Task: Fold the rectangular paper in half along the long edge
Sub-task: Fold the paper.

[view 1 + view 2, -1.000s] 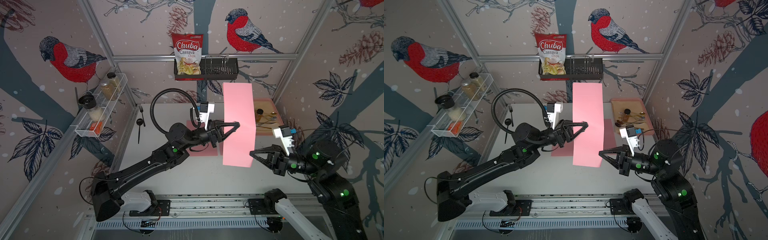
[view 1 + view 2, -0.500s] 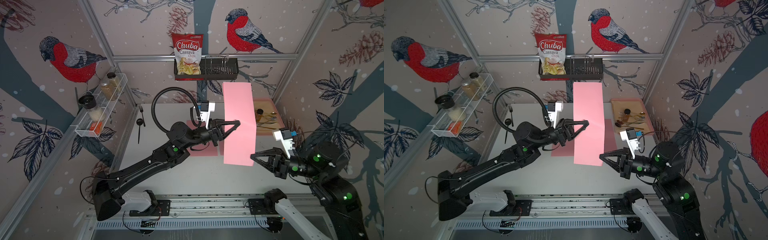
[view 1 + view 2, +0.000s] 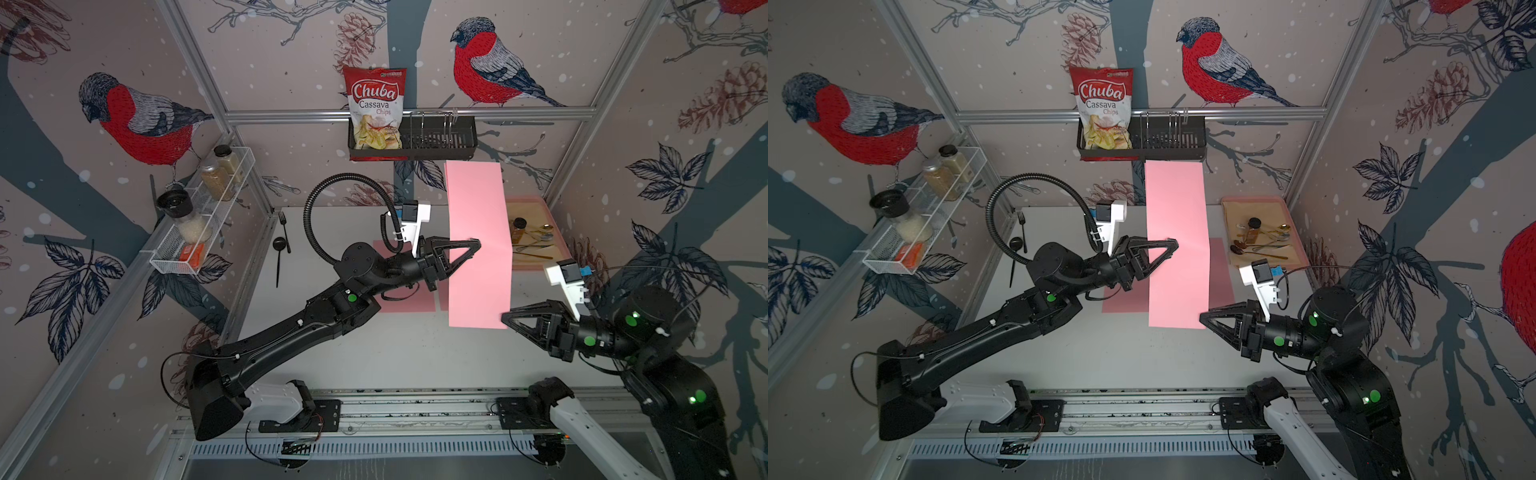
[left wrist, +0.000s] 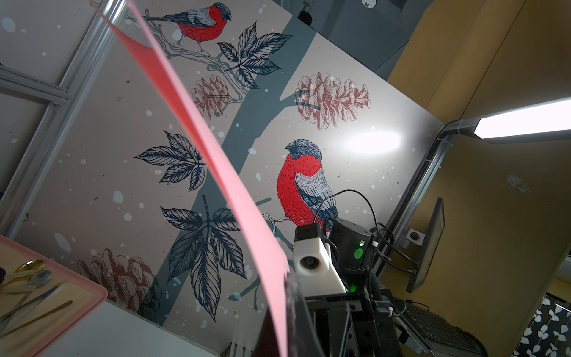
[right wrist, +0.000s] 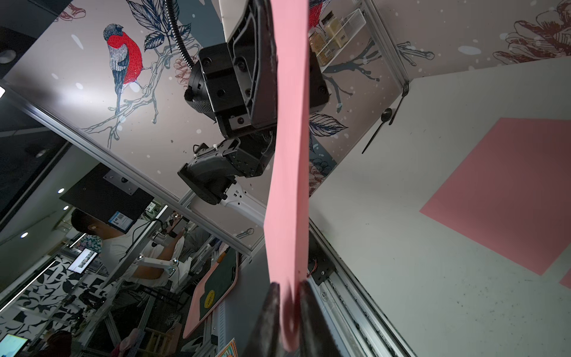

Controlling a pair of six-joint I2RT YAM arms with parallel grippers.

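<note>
Paper [image 3: 478, 208] aloft — white table [image 3: 395, 357], bird-print walls [image 3: 291, 62]

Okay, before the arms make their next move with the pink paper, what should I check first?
1. Left gripper shut on the pink paper at its long edge: ok.
2. Right gripper shut on the paper's near corner: ok, the right wrist view shows it between the fingers.
3. Paper lifted off the table: ok.
4. Paper free of unwanted bends: cannot tell, it bows between the grips.
5. Table below free for laying it down: not ok, a second pink sheet lies there.
</note>
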